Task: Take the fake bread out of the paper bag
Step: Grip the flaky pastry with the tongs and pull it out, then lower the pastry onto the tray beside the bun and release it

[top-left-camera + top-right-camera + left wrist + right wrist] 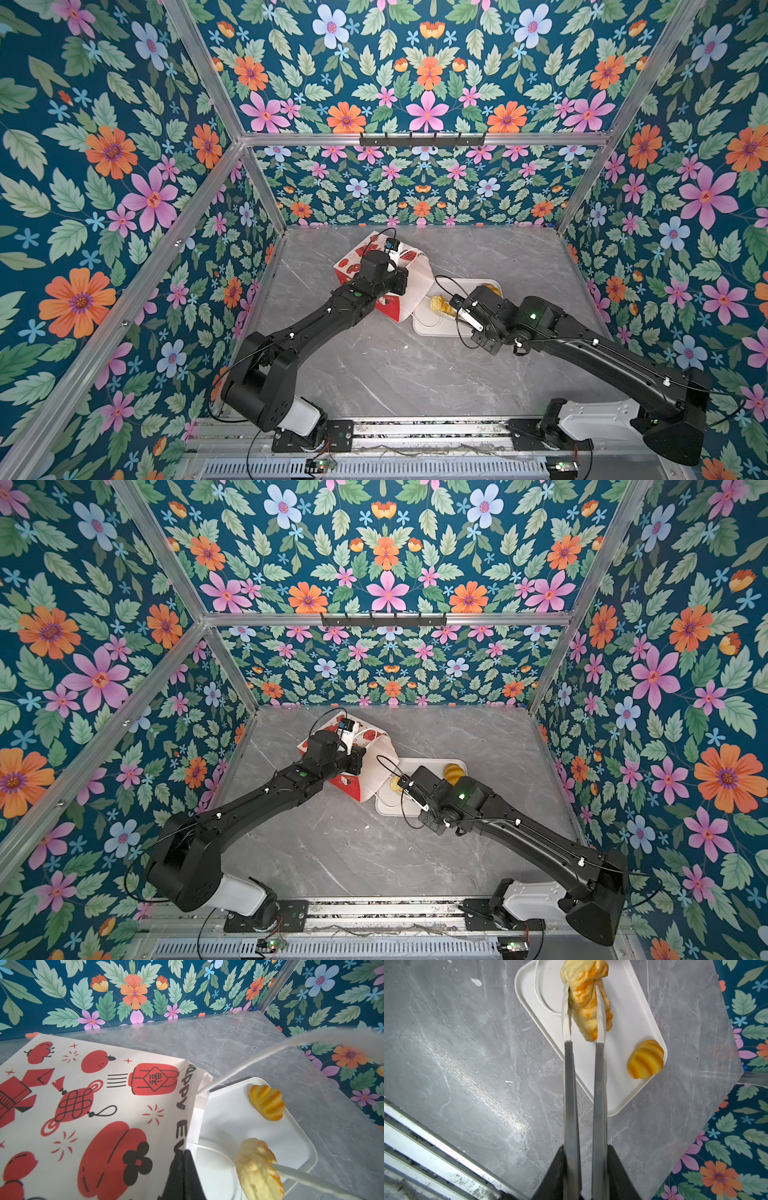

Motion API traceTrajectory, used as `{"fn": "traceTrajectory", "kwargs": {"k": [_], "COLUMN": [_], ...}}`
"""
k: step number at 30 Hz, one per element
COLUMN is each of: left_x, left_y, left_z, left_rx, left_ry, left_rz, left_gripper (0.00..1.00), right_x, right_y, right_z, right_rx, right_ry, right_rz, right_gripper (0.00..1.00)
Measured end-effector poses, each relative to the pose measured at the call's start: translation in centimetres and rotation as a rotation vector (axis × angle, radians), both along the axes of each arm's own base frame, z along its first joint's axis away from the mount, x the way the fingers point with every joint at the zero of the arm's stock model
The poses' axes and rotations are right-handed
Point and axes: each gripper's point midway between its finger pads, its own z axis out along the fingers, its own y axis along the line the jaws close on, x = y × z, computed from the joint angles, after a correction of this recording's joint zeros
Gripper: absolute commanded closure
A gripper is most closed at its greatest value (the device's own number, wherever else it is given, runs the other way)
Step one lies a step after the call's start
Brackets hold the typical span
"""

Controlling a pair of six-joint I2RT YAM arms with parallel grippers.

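Right gripper [584, 1163], clamped on tongs [571, 1084], is holding a plaited fake bread [586, 1001] over the white tray [623, 1088] at upper centre, near a roll [645, 1059]. Left gripper [182, 1172], closed, is pinching the paper bag [93, 1095] rim at lower centre. Packing is underway; the next move likely calls for moving the loaf into the bag and loosening the tongs.

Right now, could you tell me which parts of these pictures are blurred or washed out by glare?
Left wrist view: the pastry and the cord are soft, the print on the bag fairly sharp. Right wrist view: a bright glare streak crosses the table; the roll on the tray is crisp.
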Motion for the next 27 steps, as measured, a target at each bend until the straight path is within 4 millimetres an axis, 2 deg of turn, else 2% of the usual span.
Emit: {"fn": "traceTrajectory", "kwargs": {"k": [8, 17, 27], "left_x": [-0.1, -0.5, -0.5], "left_y": [0.1, 0.7, 1.0], "left_z": [-0.1, 0.0, -0.3], "left_rx": [-0.002, -0.002, -0.001], "left_ry": [-0.006, -0.013, -0.007], "left_rz": [0.004, 0.014, 0.017], "left_gripper": [1.00, 1.00, 1.00], "right_x": [0.5, 1.4, 0.6], "right_y": [-2.6, -3.0, -4.4], "right_z": [-1.2, -2.4, -0.7], "right_rx": [-0.072, -0.126, -0.154], "right_ry": [0.081, 0.131, 0.125], "right_rz": [-0.162, -0.231, -0.234], "right_gripper": [0.77, 0.77, 0.77]}}
